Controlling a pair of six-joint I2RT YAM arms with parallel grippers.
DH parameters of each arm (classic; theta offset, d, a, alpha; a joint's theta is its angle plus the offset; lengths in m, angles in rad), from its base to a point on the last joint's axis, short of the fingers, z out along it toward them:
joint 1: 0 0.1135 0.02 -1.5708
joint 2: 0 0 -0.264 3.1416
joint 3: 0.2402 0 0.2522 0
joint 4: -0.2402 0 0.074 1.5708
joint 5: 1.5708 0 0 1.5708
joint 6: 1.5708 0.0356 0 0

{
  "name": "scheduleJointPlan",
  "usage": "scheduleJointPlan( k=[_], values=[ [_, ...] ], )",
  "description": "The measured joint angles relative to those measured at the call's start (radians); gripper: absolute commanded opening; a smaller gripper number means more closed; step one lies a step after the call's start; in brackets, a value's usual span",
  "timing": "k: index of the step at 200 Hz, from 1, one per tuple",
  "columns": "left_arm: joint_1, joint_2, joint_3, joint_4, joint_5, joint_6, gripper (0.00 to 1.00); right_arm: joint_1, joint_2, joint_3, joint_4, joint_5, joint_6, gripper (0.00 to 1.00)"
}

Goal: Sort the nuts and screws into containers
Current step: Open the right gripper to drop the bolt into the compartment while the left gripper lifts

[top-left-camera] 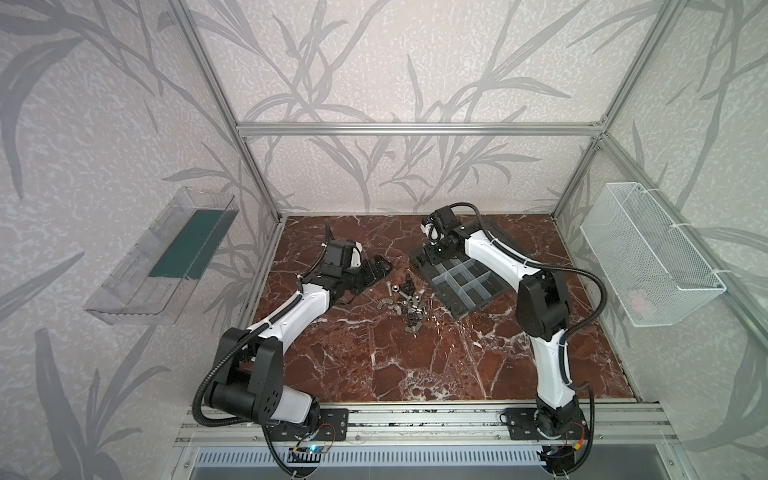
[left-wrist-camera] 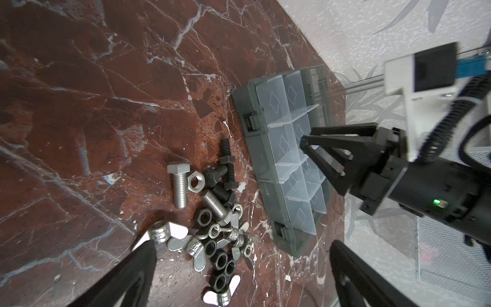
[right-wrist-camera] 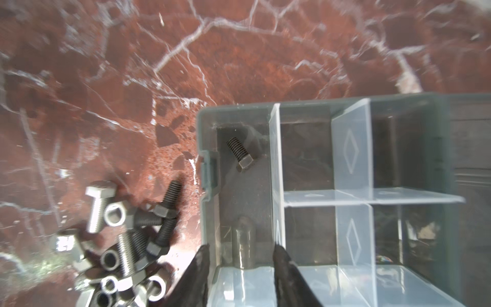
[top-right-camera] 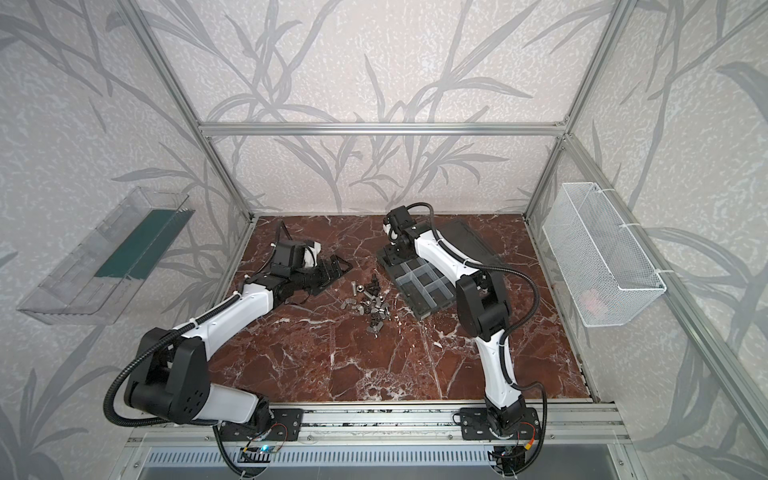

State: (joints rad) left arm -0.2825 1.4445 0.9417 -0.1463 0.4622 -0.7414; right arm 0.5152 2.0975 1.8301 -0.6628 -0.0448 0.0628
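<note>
Loose screws and nuts lie heaped on the marble, left of the dark-grey organizer box. My left gripper hangs wide open and empty just left of the heap. Close up I see a silver screw, dark screws and wing and hex nuts. My right gripper is open over the box's corner container. One dark screw lies loose on that container's floor, clear of the fingers.
The box's lid lies open behind my right arm. A white wire basket hangs on the right wall and a clear tray with a green base on the left wall. Aluminium frame posts edge the marble.
</note>
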Motion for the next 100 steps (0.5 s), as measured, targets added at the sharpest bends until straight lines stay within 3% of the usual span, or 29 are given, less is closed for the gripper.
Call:
scheduleJointPlan(
  k=[44,100],
  values=[
    [-0.093,0.058,0.14,-0.193,-0.238,0.118,0.99,0.0,-0.296,-0.318,0.181,0.013,0.022,0.63],
    [-0.124,0.304,0.497,-0.428,-0.343,0.226,0.99,0.005,-0.561,-0.685,0.477,0.036,0.055,0.96]
  ],
)
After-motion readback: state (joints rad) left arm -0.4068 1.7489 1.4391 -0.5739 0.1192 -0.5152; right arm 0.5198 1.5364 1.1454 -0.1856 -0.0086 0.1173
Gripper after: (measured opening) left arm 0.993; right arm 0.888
